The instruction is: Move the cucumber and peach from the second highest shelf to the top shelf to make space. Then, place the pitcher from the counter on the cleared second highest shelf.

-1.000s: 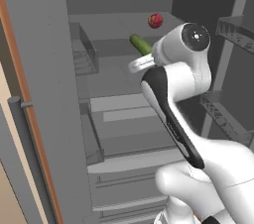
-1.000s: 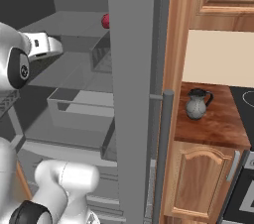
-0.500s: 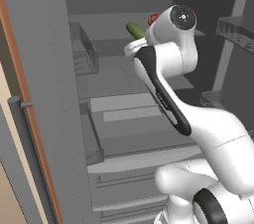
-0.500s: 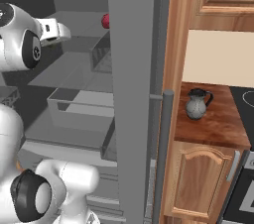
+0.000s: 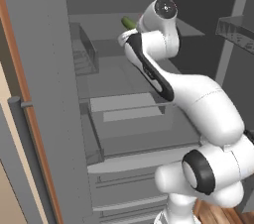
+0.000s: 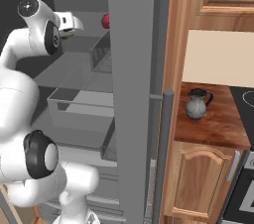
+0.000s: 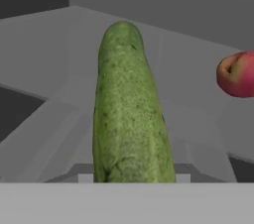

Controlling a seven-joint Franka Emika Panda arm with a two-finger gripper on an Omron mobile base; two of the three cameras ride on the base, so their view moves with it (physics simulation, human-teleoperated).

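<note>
Grey fridge panels [image 5: 124, 119] take up most of what we see from the left base camera, with the white arm [image 5: 198, 104] rising at the lower right and reaching up into the open cabinet toward the upper shelves. From the right base camera we see what the left one lacks: the fridge door [image 6: 134, 94] standing edge-on, the reddish-brown worktop [image 6: 213, 126] beyond it, and the grey pitcher [image 6: 197, 105] upright on that worktop, dark handle to the side, well apart from the arm.

Our left base camera gives us one end of the cucumber [image 5: 128, 22] poking out past the arm's wrist, high in the fridge; the right base camera gives us instead the peach [image 6: 105, 20], a red spot just beside the door edge, near the hand.

Our hand camera brings both closer. We see the cucumber [image 7: 130, 109] running lengthwise away from the lens, its near end down at the pincer [image 7: 133, 171]. We read the pincer as clenched on that near end, partly closed around its width. We cannot tell whether the cucumber's far end touches the grey shelf surface [image 7: 59, 59] below it. Off to the right sits the peach [image 7: 238, 74], apart from the cucumber, cut by the frame edge.
</note>
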